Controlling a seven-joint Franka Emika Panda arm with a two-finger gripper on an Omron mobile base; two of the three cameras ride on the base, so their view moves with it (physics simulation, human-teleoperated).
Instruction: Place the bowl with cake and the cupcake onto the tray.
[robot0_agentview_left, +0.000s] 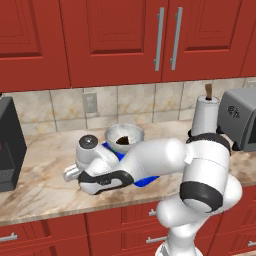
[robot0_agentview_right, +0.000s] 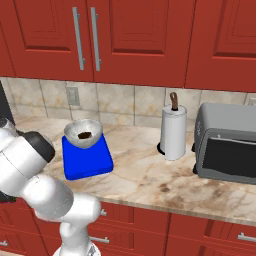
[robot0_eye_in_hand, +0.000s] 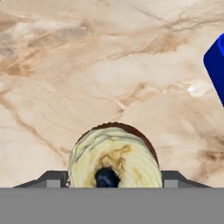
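In the hand view the cupcake (robot0_eye_in_hand: 113, 153), with a pale swirled top over a dark brown base, sits between the two fingertips of my gripper (robot0_eye_in_hand: 114, 180). They press against its sides, just over the marble counter. A corner of the blue tray (robot0_eye_in_hand: 216, 70) shows at the right edge. The pale bowl with cake (robot0_agentview_right: 83, 133) stands on the far end of the tray (robot0_agentview_right: 90, 162). From the left base view the bowl (robot0_agentview_left: 123, 136) is behind my bent arm, which hides most of the tray (robot0_agentview_left: 114, 151).
A paper towel roll (robot0_agentview_right: 173, 132) and a grey toaster oven (robot0_agentview_right: 227, 150) stand to the right on the counter. A black appliance (robot0_agentview_left: 7, 145) stands at the far left. The counter's front edge (robot0_agentview_left: 50, 212) runs close below my hand. Red cabinets hang overhead.
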